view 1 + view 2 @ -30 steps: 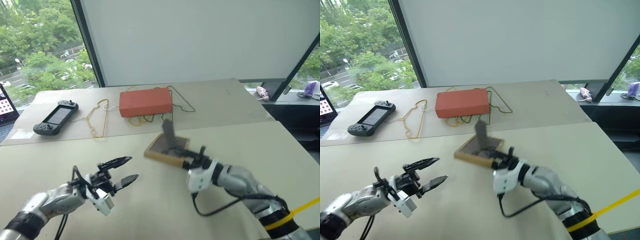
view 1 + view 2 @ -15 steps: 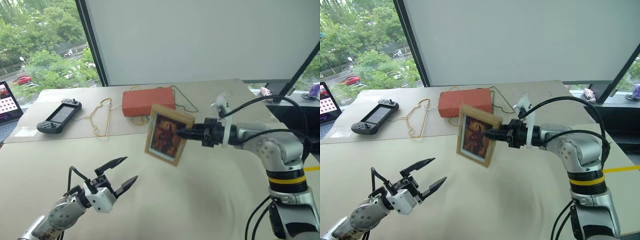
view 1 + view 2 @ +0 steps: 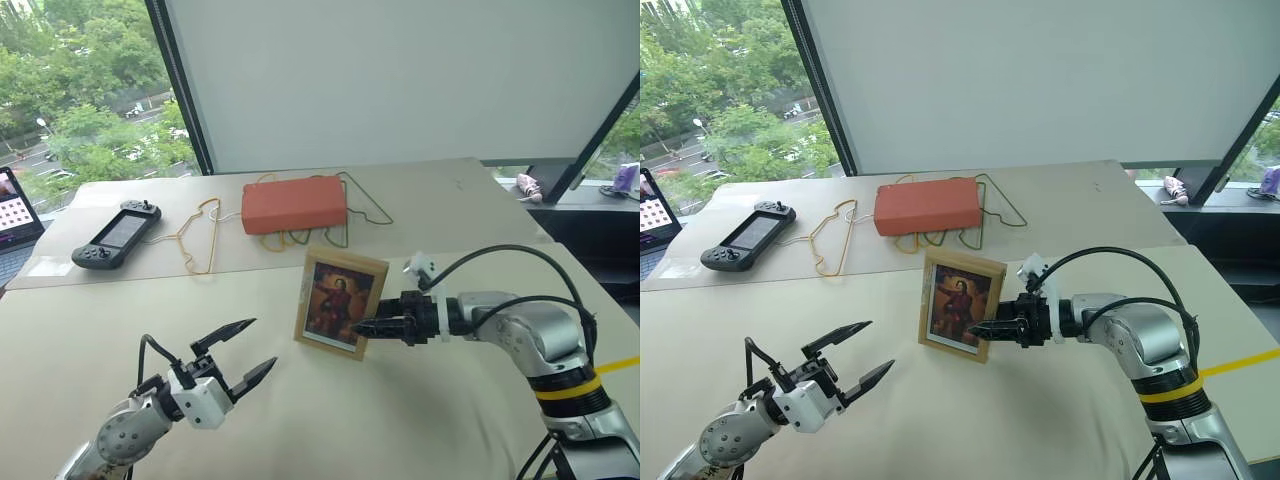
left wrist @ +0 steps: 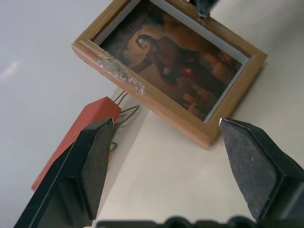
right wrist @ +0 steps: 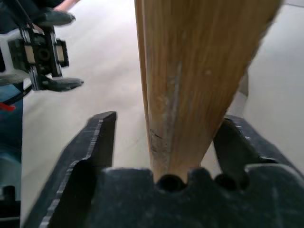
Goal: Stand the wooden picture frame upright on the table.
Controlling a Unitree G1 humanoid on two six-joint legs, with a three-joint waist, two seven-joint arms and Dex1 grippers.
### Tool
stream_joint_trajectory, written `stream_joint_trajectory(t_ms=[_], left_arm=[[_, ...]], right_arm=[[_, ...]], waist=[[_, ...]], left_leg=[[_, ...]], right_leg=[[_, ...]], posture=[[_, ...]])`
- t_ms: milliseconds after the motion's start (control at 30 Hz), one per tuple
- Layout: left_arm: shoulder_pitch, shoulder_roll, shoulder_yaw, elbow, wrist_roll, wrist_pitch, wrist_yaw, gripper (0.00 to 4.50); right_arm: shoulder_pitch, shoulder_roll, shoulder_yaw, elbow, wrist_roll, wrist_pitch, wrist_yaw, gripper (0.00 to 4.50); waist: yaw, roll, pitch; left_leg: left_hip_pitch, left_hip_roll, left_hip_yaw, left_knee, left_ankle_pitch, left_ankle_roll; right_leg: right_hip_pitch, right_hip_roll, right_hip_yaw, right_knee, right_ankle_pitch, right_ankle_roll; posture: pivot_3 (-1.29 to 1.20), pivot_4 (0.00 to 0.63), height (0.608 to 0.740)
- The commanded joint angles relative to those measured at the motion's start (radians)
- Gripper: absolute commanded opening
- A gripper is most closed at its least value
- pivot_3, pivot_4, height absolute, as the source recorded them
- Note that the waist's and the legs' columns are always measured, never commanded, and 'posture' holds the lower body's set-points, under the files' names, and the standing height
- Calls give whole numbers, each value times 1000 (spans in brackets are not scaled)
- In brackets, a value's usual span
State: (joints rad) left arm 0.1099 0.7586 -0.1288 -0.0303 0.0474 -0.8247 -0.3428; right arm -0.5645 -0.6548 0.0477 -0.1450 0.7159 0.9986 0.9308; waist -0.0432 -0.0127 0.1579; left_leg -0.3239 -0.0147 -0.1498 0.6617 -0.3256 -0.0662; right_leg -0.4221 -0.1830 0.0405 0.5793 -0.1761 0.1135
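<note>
while the wooden picture frame [image 3: 340, 304] stands up near the middle of the counter [image 3: 400, 420], its back and stand are hidden. the right claw [image 3: 985, 329] sits at its three o'clock edge, fingers wide apart around it, not squeezing. the left claw [image 3: 243, 349] at eight o'clock is open and empty.

A white wall panel [image 3: 400, 80] stands between windows [image 3: 80, 90] showing green trees.

orange-red box [image 3: 293, 204], wire hangers [image 3: 197, 233], game console [image 3: 113, 235]
</note>
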Motion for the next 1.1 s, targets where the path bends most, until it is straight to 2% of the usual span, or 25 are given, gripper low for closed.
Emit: stream_joint_trajectory(t_ms=[33,133,200,267,333,367,433,500,567,667,733,800,1100], left_arm=[[6,-9,40,-22,-72,39,-34,3848],[36,-27,53,-64,-160,170,-62,3848],[60,-54,66,-118,-274,390,-52,3848],[64,-108,102,-190,-467,706,39,3848],[38,-166,152,-239,-543,895,138,3848],[26,-187,174,-257,-558,947,170,3848],[-4,-231,207,-289,-561,1034,237,3848],[-31,-283,219,-320,-610,1129,278,3848],[-57,-324,206,-346,-606,1177,297,3848],[-73,-375,194,-360,-590,1224,313,3848],[-68,-380,168,-364,-582,1263,287,3848],[-72,-380,158,-360,-517,1241,287,3848],[-83,-443,197,-361,-503,1264,283,3848]], right_arm=[[20,-50,-155,-74,109,76,-15,4476],[150,-126,-273,-135,178,127,1,4476],[286,-163,-362,-188,206,148,-4,4476],[415,-114,-448,-262,213,174,-134,4476],[477,8,-475,-350,161,150,-338,4476],[492,57,-470,-387,127,132,-416,4476],[497,226,-477,-426,23,72,-648,4476],[530,336,-418,-478,-214,-113,-859,4476],[569,431,-347,-527,-370,-274,-983,4476],[588,489,-212,-486,-511,-424,-1026,4476],[585,517,-162,-432,-550,-492,-1024,4476],[583,519,-157,-394,-587,-527,-1030,4476],[607,496,-140,-343,-640,-580,-984,4476]], waist=[[2,0,0],[10,0,0],[19,0,0],[25,-1,-1],[21,-1,-1],[13,-1,-1],[5,-1,0],[5,0,-1],[8,0,-1],[6,1,-2],[-4,1,-2],[-4,1,-2],[3,1,-2]], left_leg=[[0,0,0,0,0,0],[0,0,0,0,-1,2],[-1,0,0,0,-1,2],[-2,0,0,0,-2,4],[-2,0,0,2,-3,6],[0,0,0,2,-4,7],[2,0,1,4,-4,6],[3,0,1,4,-1,2],[3,0,1,4,0,0],[3,0,1,4,2,-4],[3,0,0,4,2,-4],[4,0,0,4,2,-4],[2,0,0,3,1,-3]], right_leg=[[0,0,0,0,0,0],[1,0,-1,0,0,0],[1,0,0,0,0,0],[1,0,-1,0,0,1],[1,0,-1,1,0,1],[0,0,-1,2,0,1],[1,0,0,2,0,0],[2,1,1,2,1,-1],[2,1,2,2,-2,5],[1,1,2,5,2,-1],[1,1,2,4,2,-2],[1,1,2,4,2,-2],[1,1,2,0,2,-3]], posture=[[0,150,740],[0,150,740],[0,150,740],[0,150,740],[0,150,740],[0,150,740],[0,150,740],[0,150,740],[0,150,740],[0,150,740],[0,150,740],[0,150,740],[0,150,740]])
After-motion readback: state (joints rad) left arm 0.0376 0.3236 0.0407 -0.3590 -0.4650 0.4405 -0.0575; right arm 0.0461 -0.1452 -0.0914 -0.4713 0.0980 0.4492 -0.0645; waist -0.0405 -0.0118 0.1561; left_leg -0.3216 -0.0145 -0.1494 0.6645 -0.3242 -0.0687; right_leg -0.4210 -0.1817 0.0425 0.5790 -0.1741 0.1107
